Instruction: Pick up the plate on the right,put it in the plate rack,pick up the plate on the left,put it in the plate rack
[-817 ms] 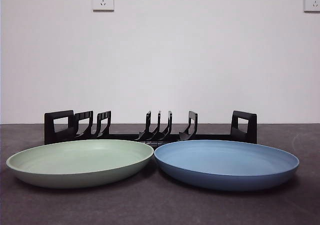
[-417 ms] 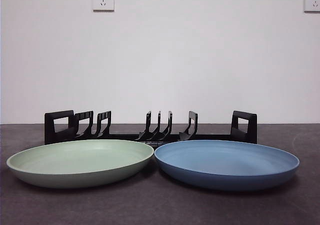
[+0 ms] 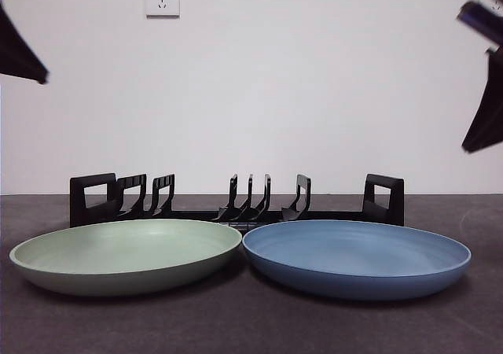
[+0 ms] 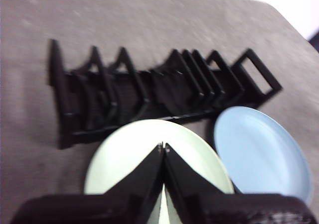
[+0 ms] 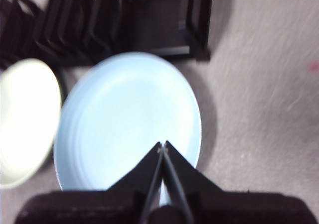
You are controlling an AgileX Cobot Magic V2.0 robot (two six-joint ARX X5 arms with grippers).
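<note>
Right end effector (image 5: 162, 148) is high above the blue plate (image 5: 127, 119), jaws pressed together and holding nothing — on the move, by my reading, swinging in toward the plate on the right. In the front view it shows only as a dark shape at the upper right edge (image 3: 483, 102). Left end effector (image 4: 163, 147) sits just as closed and empty over the green plate (image 4: 149, 159), a dark tip at the upper left (image 3: 20, 51).

Both plates lie flat on the counter (image 3: 251, 322), rims almost touching at the middle, blue plate (image 3: 356, 256) right, green plate (image 3: 126, 253) left. Just behind them stands the plate rack (image 3: 236, 204), empty, prongs upright. Open counter lies right of the blue plate's outer rim — probably the easiest edge to grip, since the inner rim crowds the green one.
</note>
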